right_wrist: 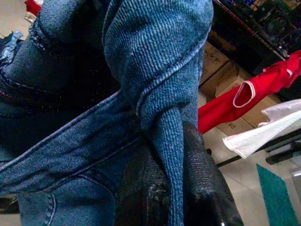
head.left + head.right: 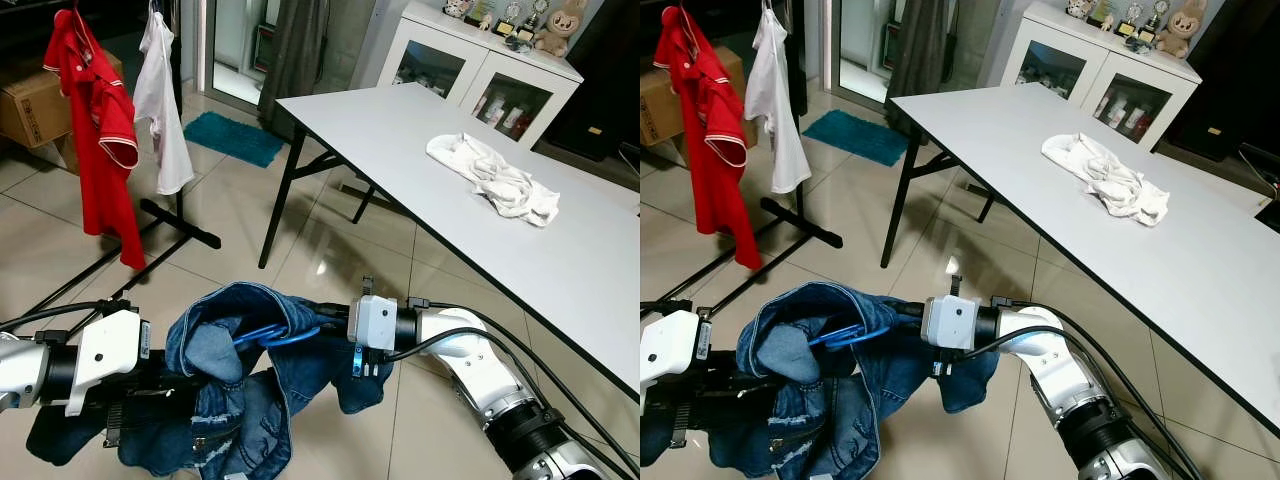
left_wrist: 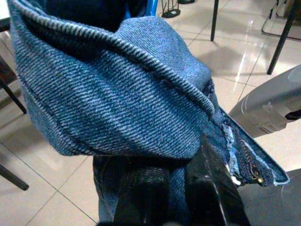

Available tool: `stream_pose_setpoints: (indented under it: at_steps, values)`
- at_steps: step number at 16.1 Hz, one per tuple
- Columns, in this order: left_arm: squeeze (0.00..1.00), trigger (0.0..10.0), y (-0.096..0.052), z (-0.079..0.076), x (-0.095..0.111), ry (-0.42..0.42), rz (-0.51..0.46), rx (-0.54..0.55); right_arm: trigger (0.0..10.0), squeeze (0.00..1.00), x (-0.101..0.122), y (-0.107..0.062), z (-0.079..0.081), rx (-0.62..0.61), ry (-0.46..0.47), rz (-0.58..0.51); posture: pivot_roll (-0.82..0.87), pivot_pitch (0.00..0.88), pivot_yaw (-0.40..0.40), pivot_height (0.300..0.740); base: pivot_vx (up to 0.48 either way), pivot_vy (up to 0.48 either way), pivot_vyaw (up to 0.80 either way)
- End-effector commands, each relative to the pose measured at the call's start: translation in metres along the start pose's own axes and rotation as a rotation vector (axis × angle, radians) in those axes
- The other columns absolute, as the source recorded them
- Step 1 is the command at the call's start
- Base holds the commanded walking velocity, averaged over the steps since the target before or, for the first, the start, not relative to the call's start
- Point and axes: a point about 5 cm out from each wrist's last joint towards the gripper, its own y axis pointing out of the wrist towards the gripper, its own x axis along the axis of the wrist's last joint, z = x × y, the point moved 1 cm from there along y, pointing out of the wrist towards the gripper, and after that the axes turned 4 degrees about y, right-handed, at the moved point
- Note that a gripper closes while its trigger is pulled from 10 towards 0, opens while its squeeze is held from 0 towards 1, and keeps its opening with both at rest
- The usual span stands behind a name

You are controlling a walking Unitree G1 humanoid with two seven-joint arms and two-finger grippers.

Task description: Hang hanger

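A pair of blue jeans point(image 2: 240, 390) is draped over a blue hanger point(image 2: 275, 335), held low above the tiled floor between my two arms. My left gripper point(image 2: 175, 385) reaches in from the left, and its tips are buried in the denim. In the left wrist view the black fingers point(image 3: 211, 188) are shut on a thick fold of the jeans point(image 3: 117, 94). From the right, my right gripper point(image 2: 325, 322) goes into the waistband by the hanger. In the right wrist view its fingers point(image 1: 207, 188) pinch a narrow denim fold point(image 1: 171, 155).
A clothes rack point(image 2: 180, 225) stands ahead to the left, with a red shirt point(image 2: 100, 130) and a white shirt point(image 2: 160, 100) hanging on it. A grey folding table point(image 2: 560, 260) with a white cloth point(image 2: 495, 180) runs along the right. Beyond are a cardboard box point(image 2: 30, 105), a teal mat point(image 2: 232, 137) and a white cabinet point(image 2: 480, 70).
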Motion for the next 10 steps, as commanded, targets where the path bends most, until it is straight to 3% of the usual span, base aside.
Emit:
stream_pose_setpoints:
  at_steps: [1,10]
  values:
    - [0.0,0.0,0.0065,-0.0038,0.0084,0.031,-0.038,-0.037,10.0,0.0,0.0119,-0.0012,-0.0106,-0.037,-0.034,-0.058,0.28,0.041,-0.202,0.74,0.0,0.0,0.0]
    - [0.0,0.0,0.0065,-0.0038,0.0084,0.031,-0.038,-0.037,10.0,0.0,0.0119,-0.0012,-0.0106,-0.037,-0.034,-0.058,0.28,0.041,-0.202,0.74,0.0,0.0,0.0]
